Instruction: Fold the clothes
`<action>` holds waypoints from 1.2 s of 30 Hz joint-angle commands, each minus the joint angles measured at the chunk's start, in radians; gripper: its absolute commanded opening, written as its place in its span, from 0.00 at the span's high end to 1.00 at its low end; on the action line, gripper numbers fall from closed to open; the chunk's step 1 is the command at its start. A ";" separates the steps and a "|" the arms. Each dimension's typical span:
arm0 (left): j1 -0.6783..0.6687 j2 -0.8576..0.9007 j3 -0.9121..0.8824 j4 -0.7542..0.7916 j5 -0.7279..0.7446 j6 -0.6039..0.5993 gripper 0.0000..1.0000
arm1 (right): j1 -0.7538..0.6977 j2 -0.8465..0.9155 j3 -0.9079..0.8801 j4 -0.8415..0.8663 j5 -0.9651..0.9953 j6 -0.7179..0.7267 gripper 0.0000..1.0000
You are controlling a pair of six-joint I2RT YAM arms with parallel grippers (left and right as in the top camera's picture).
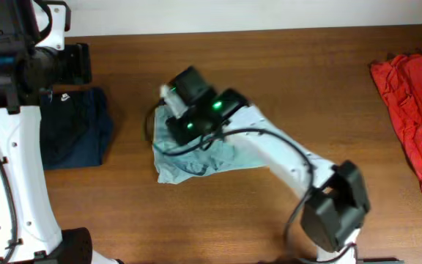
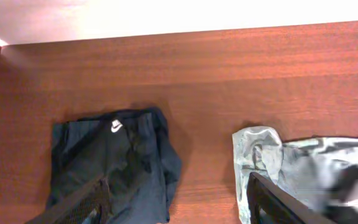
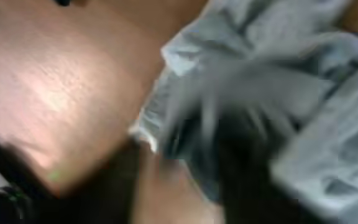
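The pale grey-blue T-shirt (image 1: 196,158) lies crumpled at the table's middle, partly under my right arm. My right gripper (image 1: 170,101) hovers over its upper left edge. The right wrist view is blurred by motion: the T-shirt (image 3: 272,93) fills the upper right, and the right gripper (image 3: 185,193) stands slightly open with only brown table in the gap. A folded dark navy garment (image 1: 75,128) with a white logo (image 2: 115,126) lies at the left. My left gripper (image 2: 179,211) hangs open above the table near the navy garment (image 2: 114,165). A red garment (image 1: 416,117) is bunched at the right edge.
The wooden table (image 1: 299,81) ends at a pale wall along the back. My left arm's white body (image 1: 13,169) covers the near left corner. The right arm's base (image 1: 362,262) stands at the front right.
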 commanded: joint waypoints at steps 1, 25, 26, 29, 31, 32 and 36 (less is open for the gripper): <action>0.004 -0.023 0.014 0.001 -0.006 0.016 0.29 | 0.053 0.080 0.013 0.015 0.047 0.042 0.33; 0.004 -0.023 0.014 -0.001 -0.006 0.012 0.29 | -0.196 0.251 -0.029 -0.042 -0.333 0.095 0.90; 0.004 -0.023 0.014 -0.001 -0.006 0.012 0.29 | -0.149 0.252 -0.028 0.019 -0.428 0.076 0.91; 0.003 -0.023 0.014 -0.002 -0.006 0.012 0.29 | -0.074 0.247 -0.006 0.148 -0.629 -0.035 0.91; 0.003 -0.023 0.014 -0.005 -0.006 0.012 0.29 | -0.055 0.240 0.017 0.180 -0.657 -0.042 0.90; 0.003 -0.023 0.014 -0.006 -0.006 0.012 0.29 | -0.055 0.236 0.025 0.179 -0.656 -0.050 0.89; 0.003 -0.023 0.014 -0.006 -0.006 0.013 0.29 | -0.112 0.200 0.053 0.084 -0.564 -0.068 0.86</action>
